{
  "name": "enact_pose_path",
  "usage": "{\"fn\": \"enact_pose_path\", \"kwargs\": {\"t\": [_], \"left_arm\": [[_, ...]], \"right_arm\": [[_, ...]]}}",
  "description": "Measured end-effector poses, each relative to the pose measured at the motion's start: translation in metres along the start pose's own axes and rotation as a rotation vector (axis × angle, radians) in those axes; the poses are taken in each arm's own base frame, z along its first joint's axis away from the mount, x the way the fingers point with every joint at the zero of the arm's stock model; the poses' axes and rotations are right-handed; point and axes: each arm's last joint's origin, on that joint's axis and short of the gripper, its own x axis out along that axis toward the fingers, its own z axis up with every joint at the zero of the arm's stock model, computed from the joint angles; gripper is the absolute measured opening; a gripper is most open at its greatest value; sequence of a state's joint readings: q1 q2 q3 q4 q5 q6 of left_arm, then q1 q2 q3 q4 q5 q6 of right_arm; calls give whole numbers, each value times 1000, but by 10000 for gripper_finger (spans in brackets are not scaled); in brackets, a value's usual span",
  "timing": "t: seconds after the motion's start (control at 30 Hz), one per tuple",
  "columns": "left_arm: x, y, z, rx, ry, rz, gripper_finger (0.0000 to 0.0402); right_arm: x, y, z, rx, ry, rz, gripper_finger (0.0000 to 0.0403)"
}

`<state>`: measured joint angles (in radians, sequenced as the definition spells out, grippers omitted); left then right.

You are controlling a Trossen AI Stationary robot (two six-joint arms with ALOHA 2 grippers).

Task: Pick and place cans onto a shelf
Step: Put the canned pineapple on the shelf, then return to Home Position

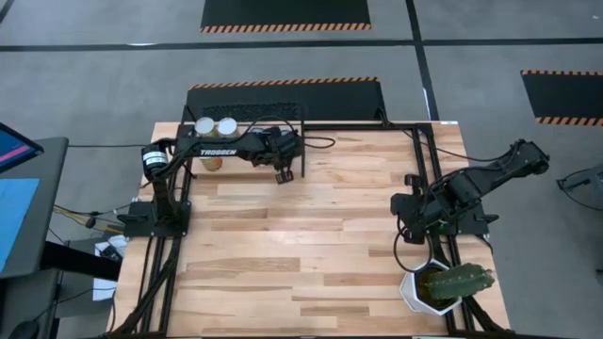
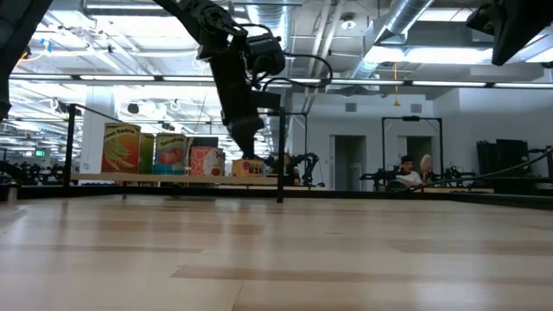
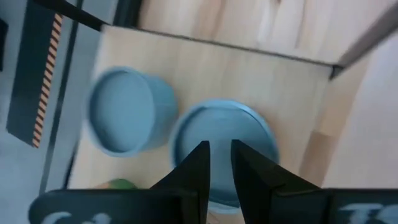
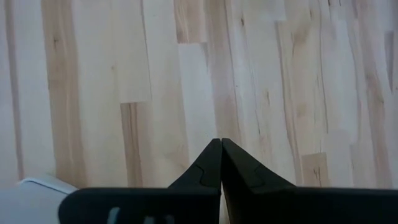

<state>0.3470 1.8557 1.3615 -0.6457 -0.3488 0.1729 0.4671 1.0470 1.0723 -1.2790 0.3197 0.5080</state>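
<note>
Left gripper (image 1: 284, 175) hangs over the near right end of the shelf (image 1: 283, 141) at the table's far-left corner, fingers (image 3: 198, 168) a narrow slot apart with nothing between them. Left wrist view looks down on two blue-topped cans (image 3: 221, 146) standing side by side on the pale shelf board, gripper tips above the nearer one, not touching as far as I can tell. High view shows two more cans (image 1: 216, 126) with pale tops at the shelf's left end, partly under the left arm; a yellow-orange bit sits just below them. Low view: cans line up along the shelf, yellow, green and red labels (image 2: 121, 149) at the left, a smaller yellow one (image 2: 249, 167) right under the gripper; exact count not clear from here. Right gripper (image 4: 221, 149) is parked over bare planks on the table's right side, fingers pressed together, empty. Cactus pot (image 1: 443, 285) stands at the near-right corner, just beside the right arm's base. Table (image 1: 311, 254) is light planked wood, mixed pale and tan boards, black rod frame round the edges. Floor is grey with black mats edged in orange-black hazard stripes (image 1: 285, 14). Behind the table in the low view: open workshop, exposed ducts and strip lights overhead, white walls, doors, other rigs, a person (image 2: 406, 171) seated far back.
</note>
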Motion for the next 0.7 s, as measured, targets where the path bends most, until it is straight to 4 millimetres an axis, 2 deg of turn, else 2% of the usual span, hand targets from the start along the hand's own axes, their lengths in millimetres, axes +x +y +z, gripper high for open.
{"fn": "enact_pose_path", "kwargs": {"t": [0.23,0.43,0.57,0.7], "left_arm": [[-17,9,14,-2,-16,8,56],[-41,20,15,8,112,105,56],[-73,23,17,21,199,148,56],[-113,19,13,36,285,94,56]], "right_arm": [[0,0,0,16,0,1,27],[0,0,0,16,0,1,27],[0,0,0,16,0,0,27],[0,-2,3,22,-69,-86,27]]}}
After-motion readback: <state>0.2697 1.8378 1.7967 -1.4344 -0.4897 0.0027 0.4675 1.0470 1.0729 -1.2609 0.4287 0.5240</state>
